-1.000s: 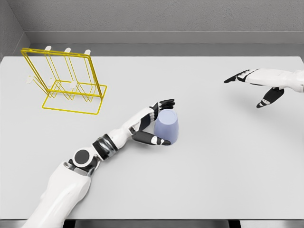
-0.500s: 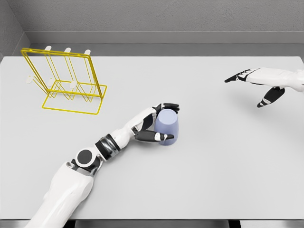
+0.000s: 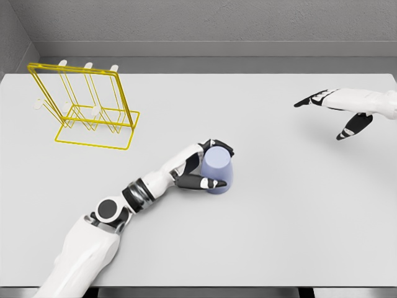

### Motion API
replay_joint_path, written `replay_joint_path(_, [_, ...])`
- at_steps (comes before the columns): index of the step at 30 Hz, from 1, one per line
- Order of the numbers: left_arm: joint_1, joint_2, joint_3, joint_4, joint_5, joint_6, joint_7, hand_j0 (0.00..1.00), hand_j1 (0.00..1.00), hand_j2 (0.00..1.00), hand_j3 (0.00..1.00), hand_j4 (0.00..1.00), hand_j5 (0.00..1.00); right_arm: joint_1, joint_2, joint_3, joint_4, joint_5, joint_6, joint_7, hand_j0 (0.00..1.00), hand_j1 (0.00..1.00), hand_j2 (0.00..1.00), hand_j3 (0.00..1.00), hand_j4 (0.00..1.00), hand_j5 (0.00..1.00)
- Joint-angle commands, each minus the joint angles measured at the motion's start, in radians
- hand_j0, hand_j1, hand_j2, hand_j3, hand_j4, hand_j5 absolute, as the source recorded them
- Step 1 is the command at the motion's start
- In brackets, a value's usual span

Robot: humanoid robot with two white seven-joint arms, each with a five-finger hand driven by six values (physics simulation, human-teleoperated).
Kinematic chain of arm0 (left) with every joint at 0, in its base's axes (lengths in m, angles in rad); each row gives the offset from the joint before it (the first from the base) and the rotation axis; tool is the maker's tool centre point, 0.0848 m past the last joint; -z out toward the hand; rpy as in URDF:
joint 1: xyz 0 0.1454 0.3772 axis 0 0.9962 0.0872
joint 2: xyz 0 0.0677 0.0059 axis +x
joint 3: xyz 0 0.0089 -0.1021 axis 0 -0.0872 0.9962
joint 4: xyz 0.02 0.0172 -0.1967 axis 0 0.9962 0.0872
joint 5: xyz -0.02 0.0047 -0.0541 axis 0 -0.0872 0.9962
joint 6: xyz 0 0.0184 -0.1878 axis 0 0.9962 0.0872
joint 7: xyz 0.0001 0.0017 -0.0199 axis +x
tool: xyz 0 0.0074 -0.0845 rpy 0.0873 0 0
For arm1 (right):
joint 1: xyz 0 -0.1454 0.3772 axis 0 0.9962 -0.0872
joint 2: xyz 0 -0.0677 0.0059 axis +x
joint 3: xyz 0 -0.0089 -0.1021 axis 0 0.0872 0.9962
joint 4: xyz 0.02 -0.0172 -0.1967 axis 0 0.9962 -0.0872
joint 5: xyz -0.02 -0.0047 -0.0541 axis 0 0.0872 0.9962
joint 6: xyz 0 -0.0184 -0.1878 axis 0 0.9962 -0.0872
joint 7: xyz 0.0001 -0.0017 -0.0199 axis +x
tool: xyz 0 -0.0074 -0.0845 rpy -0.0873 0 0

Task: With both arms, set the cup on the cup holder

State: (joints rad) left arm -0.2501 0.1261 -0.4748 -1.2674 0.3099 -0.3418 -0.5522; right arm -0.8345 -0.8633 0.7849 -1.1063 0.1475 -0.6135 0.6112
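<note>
A pale blue cup (image 3: 219, 170) stands upside down on the grey table near its middle. My left hand (image 3: 209, 165) wraps around the cup's left side, fingers over its top edge and thumb along its lower front. The yellow wire cup holder (image 3: 87, 107), with white-tipped pegs, stands at the back left of the table, well away from the cup. At the right edge my right hand (image 3: 332, 110) hovers over the table with fingers spread, holding nothing.
The grey table (image 3: 279, 211) ends at a dark front edge along the bottom of the view. A grey wall runs behind the table's far edge.
My left hand's fingers have curled from open beside the cup to closed around it. The cup shifted slightly. The right hand barely moved.
</note>
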Motion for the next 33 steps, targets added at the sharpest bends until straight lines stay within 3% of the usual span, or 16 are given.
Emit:
replay_joint_path(1, [0.005,0.003,0.005,-0.056,0.014,-0.003,-0.025,0.43,0.43,0.43,0.43,0.43,0.43,0.0,0.0,-0.001,-0.001,-0.006,0.003,0.0,1.0,1.0,1.0,1.0,1.0,1.0])
replay_joint_path(3, [0.049,0.013,0.048,-0.155,0.017,0.006,-0.026,0.43,0.43,0.43,0.43,0.43,0.43,0.0,0.0,-0.001,0.0,-0.005,0.003,0.0,1.0,1.0,1.0,1.0,1.0,1.0])
replay_joint_path(7, [0.078,0.095,0.073,-0.253,0.086,0.009,-0.025,0.42,0.42,0.42,0.42,0.42,0.42,0.0,-0.002,-0.001,0.0,-0.005,0.003,0.0,1.0,1.0,1.0,1.0,1.0,1.0])
replay_joint_path(9, [0.086,0.165,0.079,-0.287,0.153,0.009,-0.023,0.42,0.42,0.42,0.42,0.42,0.42,0.0,0.0,0.001,0.0,-0.005,0.003,0.0,1.0,1.0,1.0,1.0,1.0,1.0])
replay_joint_path(11, [0.13,0.242,0.119,-0.357,0.21,0.012,-0.022,0.42,0.42,0.42,0.42,0.42,0.42,0.0,0.0,-0.001,0.0,-0.005,0.003,0.0,1.0,1.0,1.0,1.0,1.0,1.0])
replay_joint_path(14, [0.195,0.326,0.168,-0.403,0.255,0.01,-0.022,0.42,0.42,0.42,0.42,0.42,0.42,0.0,-0.002,-0.001,0.0,-0.005,0.003,0.0,1.0,1.0,1.0,1.0,1.0,1.0])
replay_joint_path(17, [0.221,0.406,0.217,-0.44,0.319,0.012,-0.022,0.42,0.42,0.42,0.42,0.42,0.42,0.0,-0.003,-0.001,0.0,-0.005,0.003,0.0,1.0,1.0,1.0,1.0,1.0,1.0])
replay_joint_path(24, [0.215,0.55,0.297,-0.466,0.459,0.012,-0.022,0.41,0.41,0.41,0.41,0.41,0.41,0.0,-0.002,0.0,0.0,-0.005,0.003,0.0,1.0,1.0,1.0,1.0,1.0,1.0])
replay_joint_path(27, [0.207,0.566,0.324,-0.466,0.486,0.014,-0.022,0.41,0.41,0.41,0.41,0.41,0.41,0.0,-0.002,0.001,0.0,-0.005,0.003,0.0,1.0,1.0,1.0,1.0,1.0,1.0])
replay_joint_path(33, [0.129,0.592,0.338,-0.464,0.514,0.05,-0.02,0.41,0.41,0.41,0.41,0.41,0.41,0.0,-0.002,-0.001,0.0,-0.005,0.003,0.0,1.0,1.0,1.0,1.0,1.0,1.0])
